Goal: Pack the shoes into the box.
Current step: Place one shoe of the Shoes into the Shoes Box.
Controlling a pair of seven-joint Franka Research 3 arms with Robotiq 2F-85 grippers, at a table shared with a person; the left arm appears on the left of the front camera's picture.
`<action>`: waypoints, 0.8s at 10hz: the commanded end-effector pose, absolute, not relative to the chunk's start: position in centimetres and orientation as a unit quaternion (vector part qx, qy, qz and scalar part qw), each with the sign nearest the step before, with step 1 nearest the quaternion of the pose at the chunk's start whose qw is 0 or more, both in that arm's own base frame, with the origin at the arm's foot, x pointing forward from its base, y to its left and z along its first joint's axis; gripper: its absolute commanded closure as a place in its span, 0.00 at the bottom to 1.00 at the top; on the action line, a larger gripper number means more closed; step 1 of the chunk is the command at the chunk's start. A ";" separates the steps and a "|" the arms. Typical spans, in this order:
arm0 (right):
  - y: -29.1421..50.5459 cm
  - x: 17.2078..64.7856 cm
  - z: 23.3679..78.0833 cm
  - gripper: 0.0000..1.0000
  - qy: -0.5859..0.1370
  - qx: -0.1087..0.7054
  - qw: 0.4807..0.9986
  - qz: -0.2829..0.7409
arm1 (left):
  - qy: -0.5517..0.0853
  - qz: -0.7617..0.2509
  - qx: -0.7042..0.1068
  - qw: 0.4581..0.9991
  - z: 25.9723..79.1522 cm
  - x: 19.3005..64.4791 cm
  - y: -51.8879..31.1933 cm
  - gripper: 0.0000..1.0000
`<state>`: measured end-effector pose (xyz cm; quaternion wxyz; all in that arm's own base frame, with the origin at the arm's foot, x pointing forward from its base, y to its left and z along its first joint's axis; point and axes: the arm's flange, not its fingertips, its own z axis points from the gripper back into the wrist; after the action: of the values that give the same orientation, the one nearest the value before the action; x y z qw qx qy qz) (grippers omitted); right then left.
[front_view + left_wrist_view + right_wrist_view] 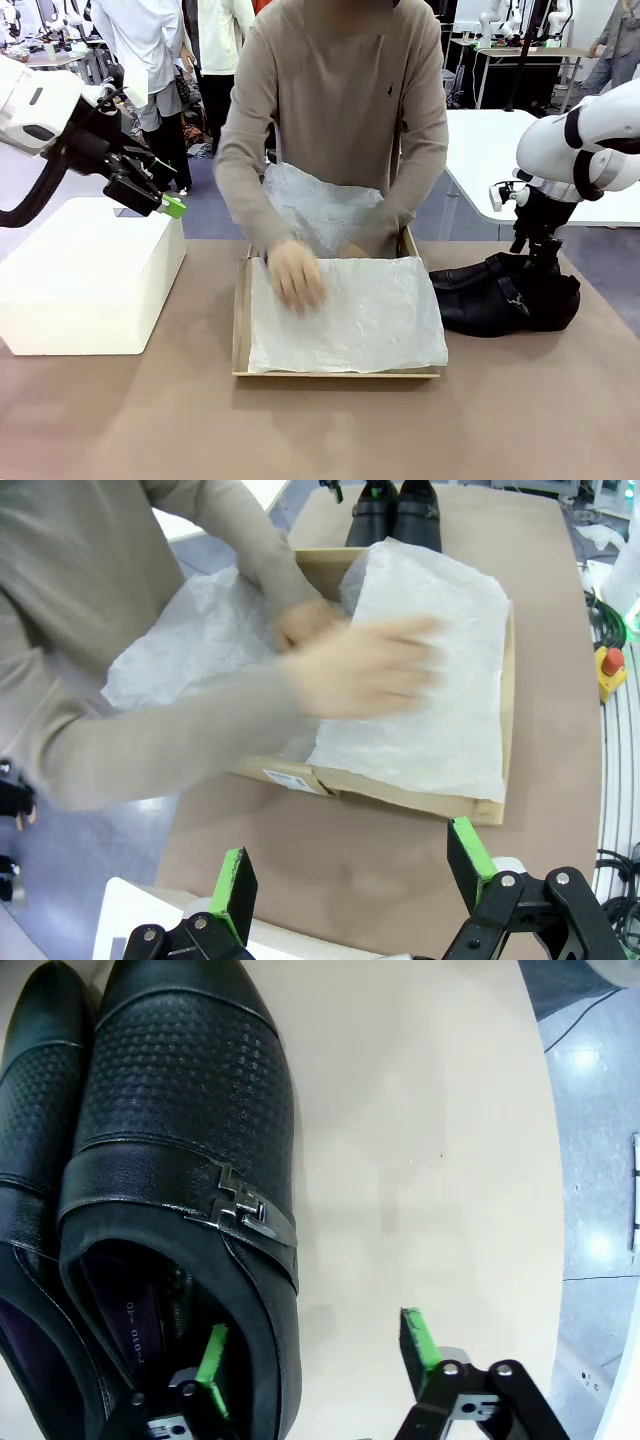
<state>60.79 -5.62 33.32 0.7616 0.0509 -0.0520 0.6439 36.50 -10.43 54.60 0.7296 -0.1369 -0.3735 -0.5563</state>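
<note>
Person's hand (360, 668) motion-blurred over tissue paper (445, 695); shoes (170, 1110) cropped at picture's edge.

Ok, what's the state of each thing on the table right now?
box: open, tissue-lined, no shoes inside.
tissue paper: spread flat under the person's hand.
shoes: side by side on the table.
left claw: open, above the white box.
right claw: open, straddling one shoe's side.
</note>
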 end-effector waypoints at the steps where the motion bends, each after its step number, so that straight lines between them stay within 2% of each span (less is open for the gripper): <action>1: -5.5 61.2 33.8 0.58 -0.054 0.056 0.764 0.640 | -0.378 -0.561 -0.145 0.722 54.5 36.8 -10.3 0.00; 3: -5.5 60.9 34.0 0.92 -0.051 0.063 0.761 0.644 | -0.378 -0.561 -0.145 0.722 54.5 36.8 -10.3 0.00; 4: -5.5 60.8 34.1 1.00 -0.050 0.063 0.760 0.645 | -0.378 -0.561 -0.145 0.722 54.5 36.8 -10.3 0.00; 8: -5.6 60.3 34.4 1.00 -0.051 0.070 0.756 0.649 | -0.378 -0.561 -0.145 0.722 54.5 36.8 -10.3 0.00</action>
<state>60.41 -5.44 33.74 0.7597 0.0628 -0.0457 0.6456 36.50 -10.43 54.60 0.7296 -0.1370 -0.3735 -0.5563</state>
